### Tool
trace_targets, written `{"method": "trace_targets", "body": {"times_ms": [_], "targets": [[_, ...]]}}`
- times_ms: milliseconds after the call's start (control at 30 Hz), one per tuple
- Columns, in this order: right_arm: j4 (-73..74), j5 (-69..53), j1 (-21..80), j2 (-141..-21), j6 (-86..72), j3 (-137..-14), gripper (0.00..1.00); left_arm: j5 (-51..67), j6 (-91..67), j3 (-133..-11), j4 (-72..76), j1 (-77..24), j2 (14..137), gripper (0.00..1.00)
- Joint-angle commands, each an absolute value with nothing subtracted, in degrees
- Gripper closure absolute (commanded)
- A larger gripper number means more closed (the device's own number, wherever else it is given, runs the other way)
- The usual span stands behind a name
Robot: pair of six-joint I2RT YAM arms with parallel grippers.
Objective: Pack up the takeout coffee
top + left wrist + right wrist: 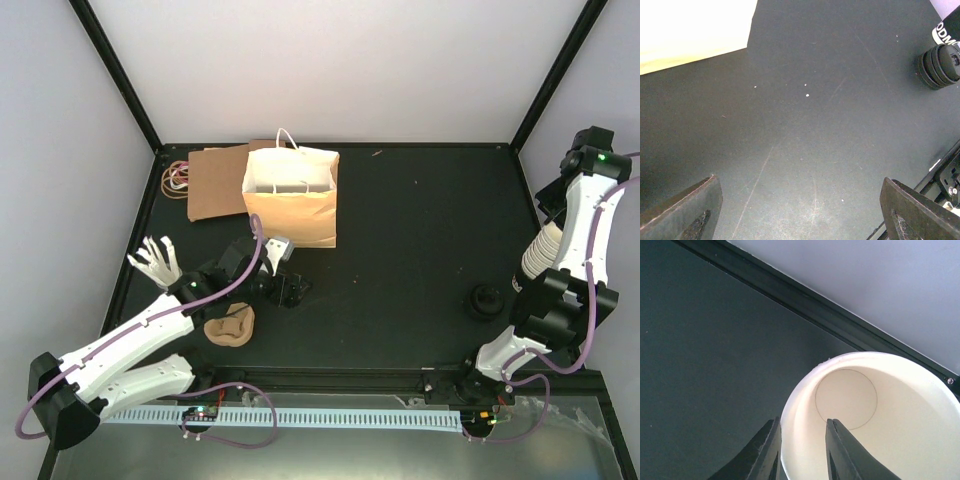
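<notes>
We see clear mat (410, 220) btwn paper bag (292, 195) and black lids (486, 300); cup stack (540, 255) crowds rt edge, cardboard sheet (215, 185) lies back-left.

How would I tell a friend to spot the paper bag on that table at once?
Look to the back of the black table, near the middle. The paper bag stands upright there, pale brown. Unlike the flat cardboard sheet lying at its left, it has an open top and white loop handles.
</notes>
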State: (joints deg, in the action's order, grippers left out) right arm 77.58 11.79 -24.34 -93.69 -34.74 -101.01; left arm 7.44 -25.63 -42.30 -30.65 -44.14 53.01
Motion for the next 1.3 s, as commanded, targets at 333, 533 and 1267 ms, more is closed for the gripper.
{"method": "trace_targets", "body": {"times_ms": [333,533,1267], "targets": [[78.26,12.7,-24.04,-92.26,-35.15,-102.22,0.72,6.11,-24.61,-44.94,-30.8,-44.48,53.38,0.11],[79.31,12.34,-23.99,-92.56,-35.01,-104.05,0.71,6.16,-24.61,-44.82,-30.91,-44.59,53.37,0.11],[76.96,11.56,-23.47,-94.89,-35.06,-101.07,0.69,6.08,-24.5,-45.09,-30.85,-44.5,53.62,0.11]]}}
